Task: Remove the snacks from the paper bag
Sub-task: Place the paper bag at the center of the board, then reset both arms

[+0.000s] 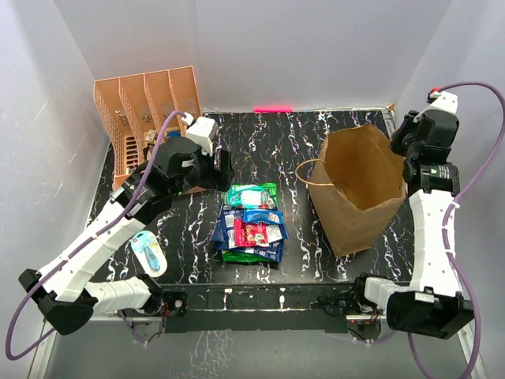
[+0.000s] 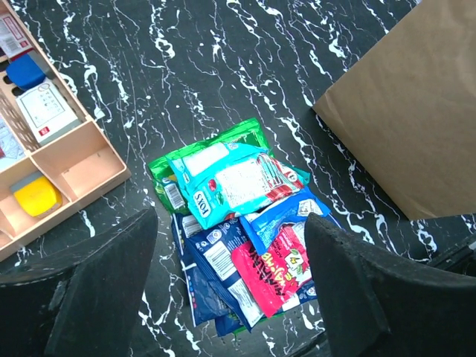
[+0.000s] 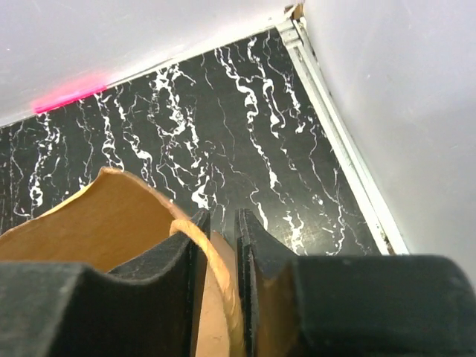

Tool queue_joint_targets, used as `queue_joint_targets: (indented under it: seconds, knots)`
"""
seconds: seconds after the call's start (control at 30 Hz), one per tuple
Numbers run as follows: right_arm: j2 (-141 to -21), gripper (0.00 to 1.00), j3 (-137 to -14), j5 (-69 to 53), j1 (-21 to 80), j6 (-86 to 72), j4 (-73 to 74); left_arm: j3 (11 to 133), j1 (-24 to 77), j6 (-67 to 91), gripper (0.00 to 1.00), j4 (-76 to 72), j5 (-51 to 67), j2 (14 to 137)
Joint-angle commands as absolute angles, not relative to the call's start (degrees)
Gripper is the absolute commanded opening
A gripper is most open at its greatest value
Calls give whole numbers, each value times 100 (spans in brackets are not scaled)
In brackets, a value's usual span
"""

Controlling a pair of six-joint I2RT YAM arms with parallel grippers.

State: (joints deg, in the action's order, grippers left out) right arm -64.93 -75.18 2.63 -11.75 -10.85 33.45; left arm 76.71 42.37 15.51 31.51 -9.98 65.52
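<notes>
The snacks (image 1: 251, 223) lie in an overlapping pile of green, blue, teal and red foil packets mid-table; the left wrist view shows the snacks (image 2: 238, 223) directly below. My left gripper (image 1: 218, 164) hovers over the pile's left rear corner, and in its own view the left gripper (image 2: 230, 223) is open and empty. The brown paper bag (image 1: 355, 197) stands upright and open on the right; the left wrist view catches a side of it (image 2: 416, 111). My right gripper (image 1: 402, 144) sits at its rear right rim. In the right wrist view the right gripper (image 3: 223, 217) is parted a narrow slit, with the bag's rim (image 3: 97, 223) and twisted handle (image 3: 216, 260) between the fingers.
A peach-orange organiser (image 1: 146, 110) with small stationery stands at the back left, its tray edge (image 2: 67, 163) close to the pile. A light-blue and white oval gadget (image 1: 147, 253) lies near the left arm. Pink tape (image 1: 272, 109) marks the back wall. The bag's other handle (image 1: 304, 170) loops leftwards.
</notes>
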Motion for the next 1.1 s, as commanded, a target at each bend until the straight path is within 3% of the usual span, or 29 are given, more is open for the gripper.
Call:
queue_joint_targets:
  seconds: [0.0,0.1,0.17,0.33,0.53,0.87,1.07]
  knots:
    - [-6322,36,-8263,126,-1181,-797,3574,7846,4217,1399,81,3007,-1259,6449]
    - [-6397,64,-9043,-43,-1180,-754,4183,8209,4221,1308,89,3053,-1458,6510]
    - [-6381,74,-9561,-185,-1151,-716,4560,8490,4219,1245,97,3060,-1621,6512]
    - [-5967,93,-9992,-679,-680,-529,4673,9145,4219,1036,99,2981,-2052,6322]
    - [-5678,97,-9879,138,-278,-409,4742,9653,4221,862,98,2983,-2234,6103]
    - [-4739,98,-9923,-1608,121,-397,4120,9838,4221,602,98,2599,-2519,5321]
    - [-4223,98,-10180,-1576,376,-594,3731,9505,4223,539,98,2183,-2598,4547]
